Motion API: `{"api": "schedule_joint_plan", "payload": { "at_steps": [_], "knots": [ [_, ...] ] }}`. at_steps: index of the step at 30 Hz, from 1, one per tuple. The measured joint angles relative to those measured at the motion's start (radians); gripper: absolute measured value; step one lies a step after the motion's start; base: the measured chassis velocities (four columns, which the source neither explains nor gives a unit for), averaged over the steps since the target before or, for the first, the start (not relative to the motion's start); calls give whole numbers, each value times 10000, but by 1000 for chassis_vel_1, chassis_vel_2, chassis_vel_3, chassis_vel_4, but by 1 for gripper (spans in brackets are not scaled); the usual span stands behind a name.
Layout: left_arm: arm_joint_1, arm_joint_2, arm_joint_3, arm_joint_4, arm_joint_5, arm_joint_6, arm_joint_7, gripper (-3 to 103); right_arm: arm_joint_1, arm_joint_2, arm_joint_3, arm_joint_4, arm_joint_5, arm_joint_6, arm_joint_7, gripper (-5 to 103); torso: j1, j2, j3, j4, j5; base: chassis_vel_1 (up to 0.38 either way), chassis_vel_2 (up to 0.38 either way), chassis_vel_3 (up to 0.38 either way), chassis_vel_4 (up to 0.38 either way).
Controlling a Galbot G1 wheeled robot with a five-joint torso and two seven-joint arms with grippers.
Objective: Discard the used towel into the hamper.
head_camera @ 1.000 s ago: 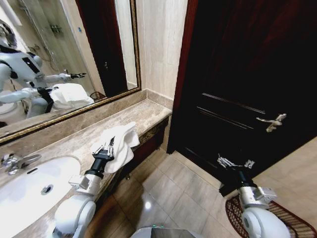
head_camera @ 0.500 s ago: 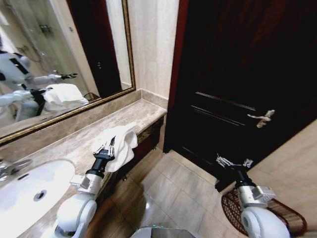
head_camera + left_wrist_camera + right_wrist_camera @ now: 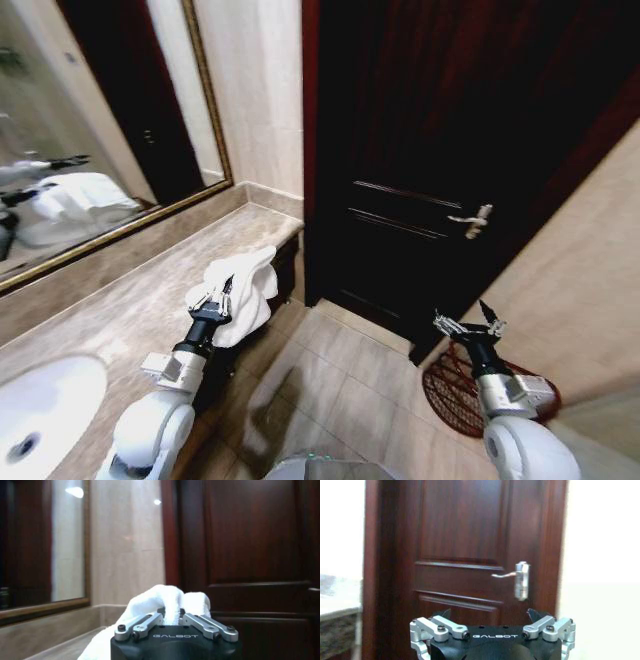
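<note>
A Galbot G1 stands in a marble-lined bathroom, facing a dark wooden door (image 3: 440, 150) with a silver lever handle (image 3: 472, 217). Its left gripper (image 3: 212, 296) is clenched on a white towel (image 3: 245, 290), held up over the near edge of the stone counter (image 3: 130, 300); in the left wrist view the cloth (image 3: 165, 600) bulges up between the two closed fingers (image 3: 142, 624) and drapes down on one side. The right gripper (image 3: 468, 326) hangs empty on the right side of the scene, its fingers spread apart, raised before the door and the pale wall (image 3: 590, 280). The hamper (image 3: 455, 385), a dark reddish-brown openwork basket, sits on the tiled floor (image 3: 340, 390) at the right, near the foot of the door and partly hidden behind the right arm, well apart from the towel. A white sink (image 3: 40, 410) sets into the counter at the near left, below a framed mirror (image 3: 90, 150).
</note>
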State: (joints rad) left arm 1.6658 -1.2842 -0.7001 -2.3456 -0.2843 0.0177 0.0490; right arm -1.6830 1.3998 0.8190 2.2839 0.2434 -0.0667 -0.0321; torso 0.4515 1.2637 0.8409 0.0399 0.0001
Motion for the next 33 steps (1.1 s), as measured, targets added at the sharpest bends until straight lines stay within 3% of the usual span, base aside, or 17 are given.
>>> {"api": "schedule_joint_plan", "payload": {
  "at_steps": [33],
  "knots": [
    [-300, 107, 383, 571, -142, -14, 97, 4, -173, 169, 261, 23, 6, -58, 506, 100, -1, 1, -1, -2, -1, -127, -126, -122, -126]
  ]
}}
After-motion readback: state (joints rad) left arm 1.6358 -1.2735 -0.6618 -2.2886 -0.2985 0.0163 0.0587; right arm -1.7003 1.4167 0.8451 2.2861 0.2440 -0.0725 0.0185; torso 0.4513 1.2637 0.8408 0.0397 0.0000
